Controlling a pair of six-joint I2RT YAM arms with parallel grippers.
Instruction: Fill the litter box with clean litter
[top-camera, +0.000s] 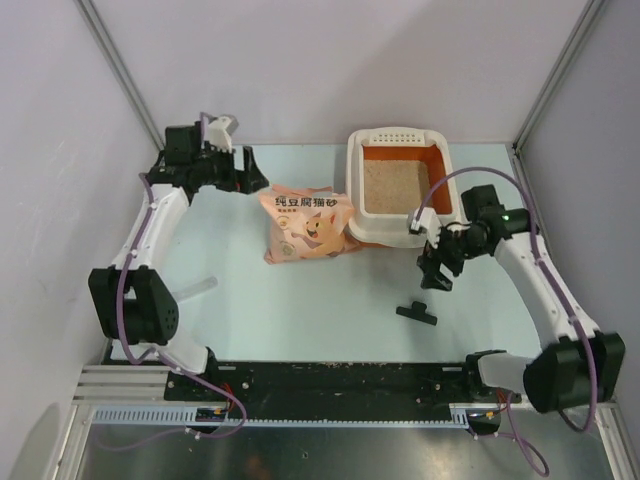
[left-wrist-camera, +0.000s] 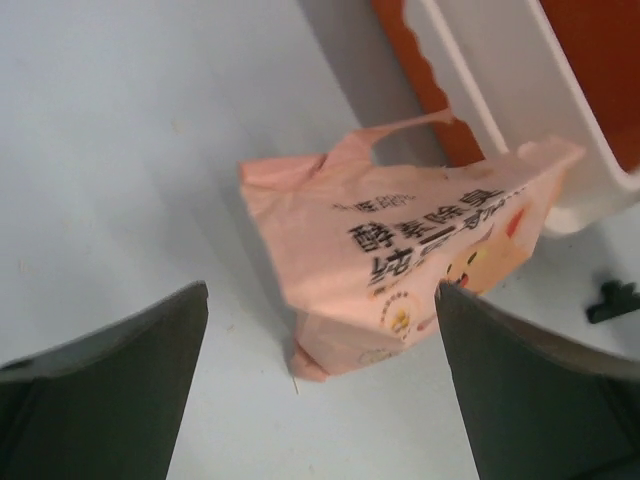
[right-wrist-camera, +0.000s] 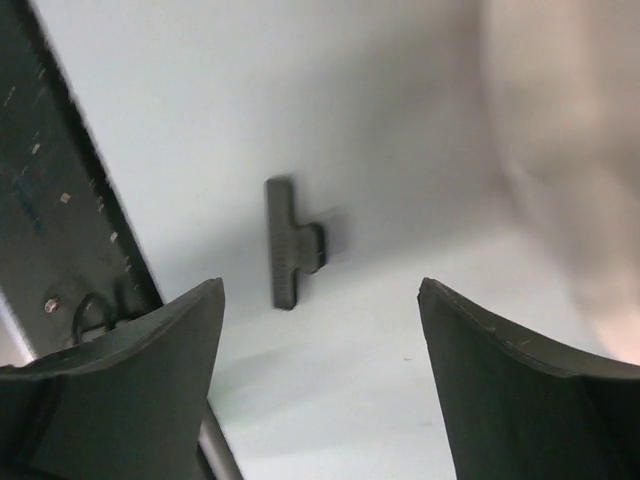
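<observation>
Two arms worked over a pale blue table (top-camera: 300, 330). The largest thing on it, the litter box (top-camera: 354, 190), sat at the far edge toward the far right corner, its perforated strip at the far end. Its orange inner walls showed above a bed of tan clean litter (top-camera: 392, 188) covering the floor.

The pink-peach litter bag (top-camera: 308, 226) rested just left of the box, its right side touching the box's near left corner. Its printed face with the cartoon animal and dark characters was turned up to the overhead camera, and its top end looked crumpled and gathered.

The left gripper (top-camera: 258, 180) hovered near the far edge, just beyond the bag's top left corner. Its jaws were spread wide with nothing between them, and the bag lay below in the wrist view.

The right gripper (top-camera: 437, 275) hung in front of the box, jaws likewise spread wide and empty.

Below it, toward the near edge, lay a small black clip (top-camera: 417, 313), flat on the table and apart from everything else.
</observation>
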